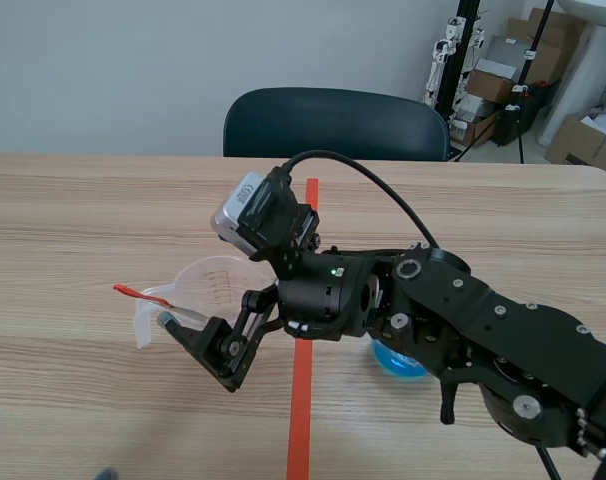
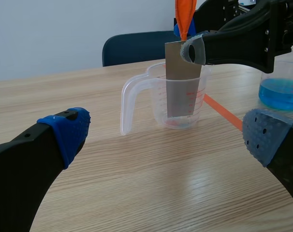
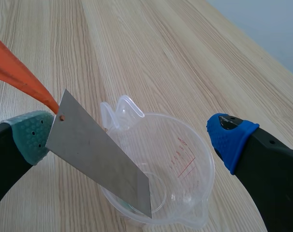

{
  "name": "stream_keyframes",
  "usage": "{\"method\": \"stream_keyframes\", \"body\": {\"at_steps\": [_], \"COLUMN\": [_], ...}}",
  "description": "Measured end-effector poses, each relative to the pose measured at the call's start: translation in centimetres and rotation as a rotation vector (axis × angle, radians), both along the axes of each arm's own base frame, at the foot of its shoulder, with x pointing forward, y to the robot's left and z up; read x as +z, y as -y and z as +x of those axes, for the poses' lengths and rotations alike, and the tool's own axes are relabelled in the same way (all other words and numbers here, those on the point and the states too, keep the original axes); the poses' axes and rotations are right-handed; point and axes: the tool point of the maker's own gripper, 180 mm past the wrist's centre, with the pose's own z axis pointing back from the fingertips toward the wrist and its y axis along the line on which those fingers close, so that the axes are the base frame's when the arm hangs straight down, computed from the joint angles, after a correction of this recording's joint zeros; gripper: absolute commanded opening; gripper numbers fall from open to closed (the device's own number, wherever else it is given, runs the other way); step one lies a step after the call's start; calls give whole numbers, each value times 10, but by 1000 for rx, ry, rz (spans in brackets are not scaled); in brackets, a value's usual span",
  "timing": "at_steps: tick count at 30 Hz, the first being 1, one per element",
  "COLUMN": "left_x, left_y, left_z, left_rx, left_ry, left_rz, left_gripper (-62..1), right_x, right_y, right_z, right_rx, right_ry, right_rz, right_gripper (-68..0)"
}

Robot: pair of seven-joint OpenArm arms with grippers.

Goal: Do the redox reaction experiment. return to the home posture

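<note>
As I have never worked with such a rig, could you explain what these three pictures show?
This is a two-armed robot at a table. The scene view looks from between the arms; the right arm extends past the red tape line. The other two come from wrist cameras, so the padded fingers at their lower edges are that arm's own gripper. On the table stand a clear measuring cup and a container of blue liquid. A metal plate with an orange tab leans in the cup, beside one pad of the right gripper. It and the left gripper are open, holding nothing.
</note>
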Motion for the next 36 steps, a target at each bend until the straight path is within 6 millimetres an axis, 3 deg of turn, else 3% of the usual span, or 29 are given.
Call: {"method": "stream_keyframes", "body": {"at_steps": [28, 36], "left_x": [0, 0], "left_y": [0, 0], "left_z": [0, 0], "left_rx": [0, 0], "left_ry": [0, 0], "left_rz": [0, 0], "left_gripper": [14, 14], "right_x": [-1, 12], "right_y": [-2, 18], "right_z": [-7, -17], "right_rx": [41, 121], "right_ry": [-20, 72], "right_rz": [1, -40], "right_gripper": [4, 4]}}
